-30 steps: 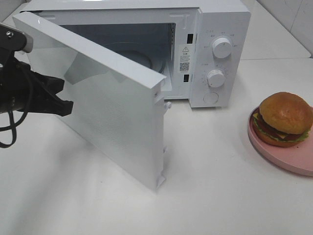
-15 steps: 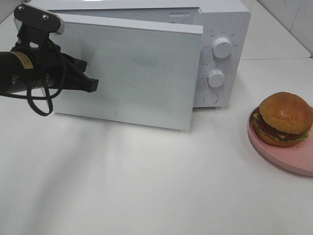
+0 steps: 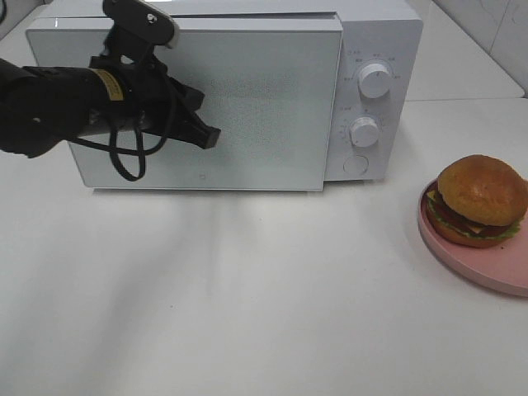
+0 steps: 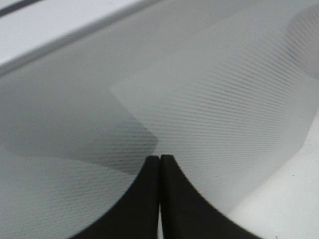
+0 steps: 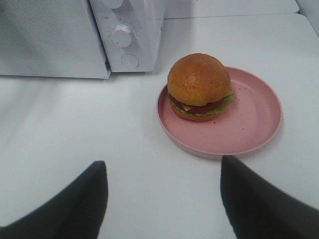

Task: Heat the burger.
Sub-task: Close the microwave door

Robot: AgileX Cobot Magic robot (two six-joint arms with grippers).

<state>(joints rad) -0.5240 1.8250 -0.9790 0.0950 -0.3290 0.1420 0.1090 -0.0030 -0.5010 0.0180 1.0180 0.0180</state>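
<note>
The burger (image 3: 480, 198) (image 5: 199, 84), with a golden bun and lettuce, cheese and tomato showing at its edge, sits on a pink plate (image 3: 487, 276) (image 5: 249, 124) at the right of the table. The white microwave (image 3: 379, 33) stands at the back, its door (image 3: 272, 107) almost shut. My left gripper (image 3: 210, 138) (image 4: 159, 162) is shut, with its tips touching the door panel and nothing between them. My right gripper (image 5: 163, 162) hangs open a short way in front of the plate, apart from the burger; the exterior high view does not show it.
Two round knobs (image 3: 375, 80) (image 3: 364, 130) and a round button sit on the microwave's right panel, also seen in the right wrist view (image 5: 121, 36). White table (image 3: 264, 313) stretches between the microwave and the near edge. A tiled wall corner is at the far right.
The microwave door has swung from open to almost closed. My left arm moved right and towards the microwave with it, tips on the door. Burger and plate stayed put.
</note>
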